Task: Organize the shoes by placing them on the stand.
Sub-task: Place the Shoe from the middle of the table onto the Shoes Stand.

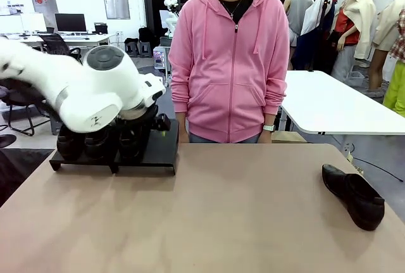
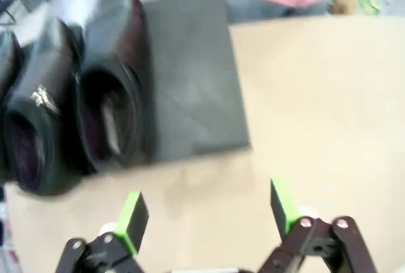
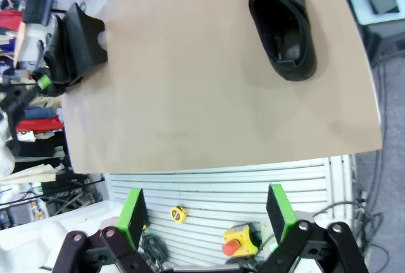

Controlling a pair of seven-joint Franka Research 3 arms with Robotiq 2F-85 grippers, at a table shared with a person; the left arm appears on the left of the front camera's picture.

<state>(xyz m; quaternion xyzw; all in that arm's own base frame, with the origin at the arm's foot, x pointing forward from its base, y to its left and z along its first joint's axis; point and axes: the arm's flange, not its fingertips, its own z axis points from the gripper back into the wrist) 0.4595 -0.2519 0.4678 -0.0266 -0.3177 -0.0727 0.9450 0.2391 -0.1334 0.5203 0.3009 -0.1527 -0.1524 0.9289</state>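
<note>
A: Where is the last shoe (image 1: 353, 195)?
B: At 4 o'clock on the table (image 1: 209, 222), well apart from the stand (image 1: 161, 152).
A: The claws?
B: Left gripper (image 2: 207, 213) and right gripper (image 3: 206, 211) stand wide open, holding nothing.
A: Handling?
B: Probably stiff and glossy, maybe slippery; take the heel collar.

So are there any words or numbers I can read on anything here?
No words or numbers can be read.
Left arm: a small dark mark on the white casing, too small to read.
Middle shoe on the stand: a shiny metal piece, blurred, no letters clear.
Red button on its yellow box: no print legible.
</note>
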